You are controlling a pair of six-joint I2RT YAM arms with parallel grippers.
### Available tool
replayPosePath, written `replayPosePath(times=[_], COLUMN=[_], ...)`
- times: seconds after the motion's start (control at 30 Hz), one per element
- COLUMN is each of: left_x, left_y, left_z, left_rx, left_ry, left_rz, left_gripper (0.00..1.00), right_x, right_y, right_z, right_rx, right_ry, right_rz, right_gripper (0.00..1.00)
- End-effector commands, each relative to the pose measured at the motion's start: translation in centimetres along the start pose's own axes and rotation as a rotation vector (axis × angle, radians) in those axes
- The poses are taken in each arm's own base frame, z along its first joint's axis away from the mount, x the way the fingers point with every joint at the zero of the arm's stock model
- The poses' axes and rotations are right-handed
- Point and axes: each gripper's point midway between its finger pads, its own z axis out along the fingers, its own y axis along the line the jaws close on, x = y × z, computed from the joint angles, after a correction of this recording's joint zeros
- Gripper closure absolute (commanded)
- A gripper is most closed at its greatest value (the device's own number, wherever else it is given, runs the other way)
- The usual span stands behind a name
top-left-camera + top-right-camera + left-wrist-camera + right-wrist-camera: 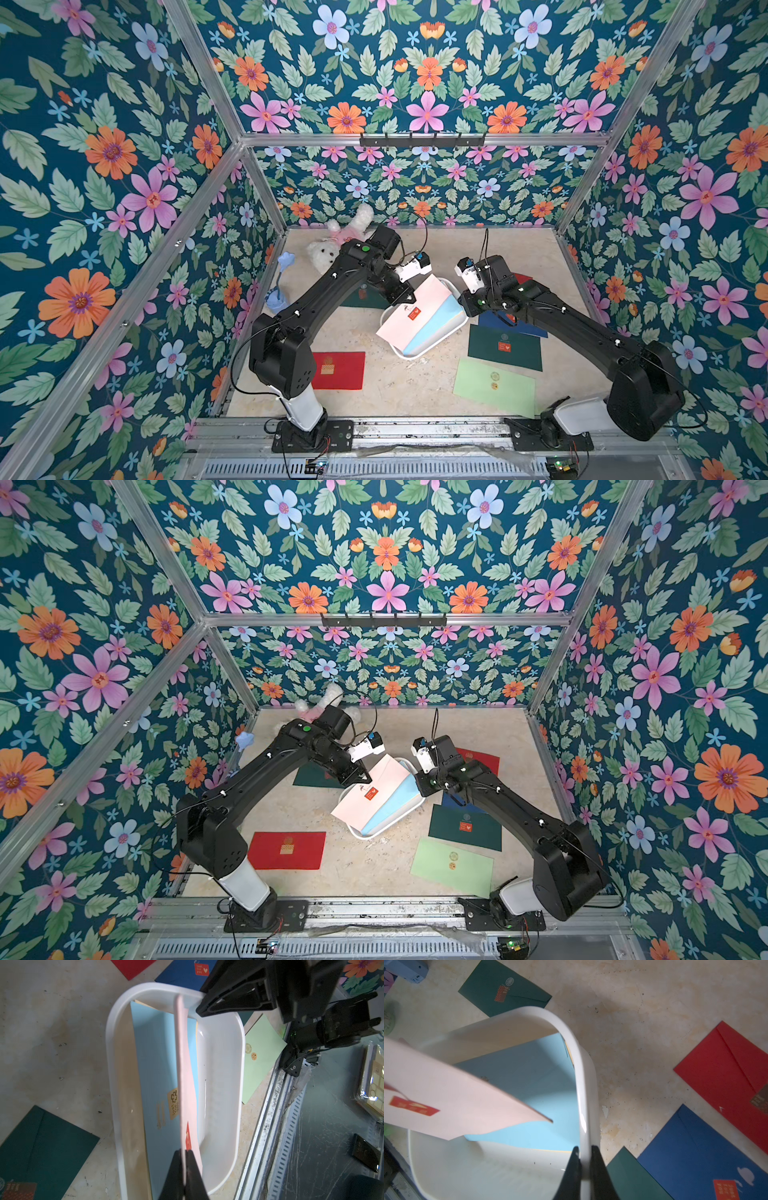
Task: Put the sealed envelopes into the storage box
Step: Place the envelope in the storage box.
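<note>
A pale pink paper envelope point(399, 324) held over the shallow white plastic storage box point(401, 353), frame centre.
Lower left lies a flat red envelope point(338, 370), lower right a light green envelope point(494, 386). At centre the left gripper point(185, 1153) clamps the pink envelope's edge; the right gripper point(584, 1153) pinches the box rim. Inside lies a light blue envelope point(436, 324).

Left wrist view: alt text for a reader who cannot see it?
The left gripper pinches a pink envelope, edge-on, over the box, which holds a blue envelope. The right gripper grips the box's rim; a navy envelope and a dark green envelope lie on the table nearby.
</note>
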Motion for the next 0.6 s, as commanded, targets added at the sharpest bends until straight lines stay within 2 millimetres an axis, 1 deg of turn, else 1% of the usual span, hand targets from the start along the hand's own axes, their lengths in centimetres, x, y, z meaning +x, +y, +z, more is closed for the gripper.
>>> replayPosePath(times=[0.0,0.13,0.23,0.57], left_x=[0.0,0.2,0.8,1.4], left_y=[-0.1,-0.2,-0.3,-1.7], left_z=[0.4,1.0,1.7,4.0], left_rx=[0.004,0.016,0.037,0.092], left_ry=[0.008,0.024,0.048,0.111], left_rz=[0.023,0.037,0.036,0.068], left_gripper=[1.0,1.0,1.0,1.0], right_x=[-0.2,-0.1,-0.1,-0.2], right_y=[0.9,1.4,1.6,2.5], right_z=[-0.6,-0.9,-1.2,-1.7], right_rx=[-0.029,-0.033,-0.037,-0.059], right_ry=[-0.005,-0.008,-0.012,-0.015], right_rz=[-0.034,-0.047,-0.055,-0.082], right_gripper=[1.0,1.0,1.0,1.0])
